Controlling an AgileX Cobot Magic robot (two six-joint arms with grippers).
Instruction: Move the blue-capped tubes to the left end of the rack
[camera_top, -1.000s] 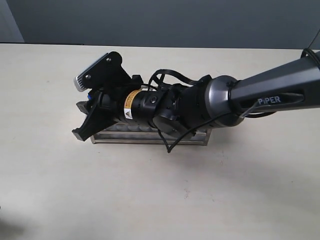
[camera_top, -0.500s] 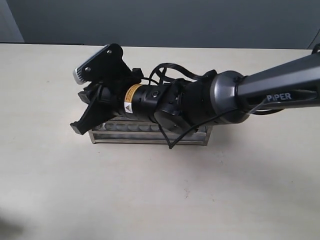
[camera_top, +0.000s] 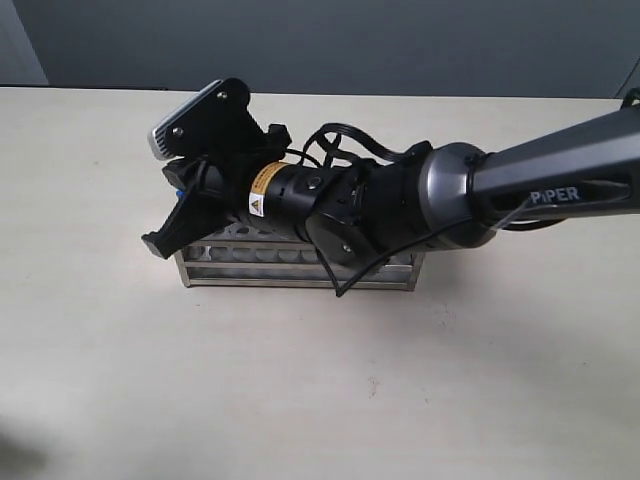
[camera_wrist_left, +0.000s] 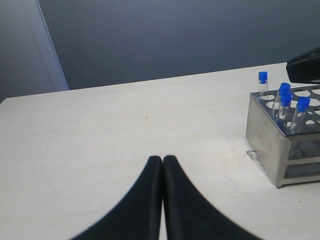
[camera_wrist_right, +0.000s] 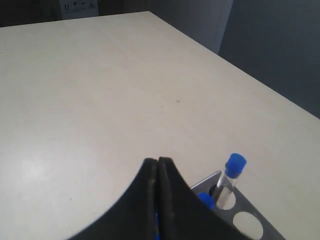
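Note:
The silver rack (camera_top: 300, 272) stands mid-table, mostly covered by my right arm. Several blue-capped tubes (camera_wrist_left: 286, 97) stand together in the holes at its left end; one tube (camera_wrist_right: 234, 170) rises clearly in the right wrist view, with a second blue cap (camera_wrist_right: 205, 200) beside it. My right gripper (camera_top: 158, 243) hangs just over that end, its jaws shut together (camera_wrist_right: 158, 161) with nothing held; a bit of blue shows below them. My left gripper (camera_wrist_left: 163, 159) is shut and empty over bare table, well away from the rack (camera_wrist_left: 265, 135).
The beige table (camera_top: 300, 400) stretches in front of and behind the rack. A dark wall (camera_top: 330, 40) runs behind the far edge. The right arm's body (camera_top: 430, 205) and its cables lie across the rack's right part.
The right gripper's jaws were spread over the rack's left end a second ago and have closed together. The gripper has risen slightly. The rack has not moved.

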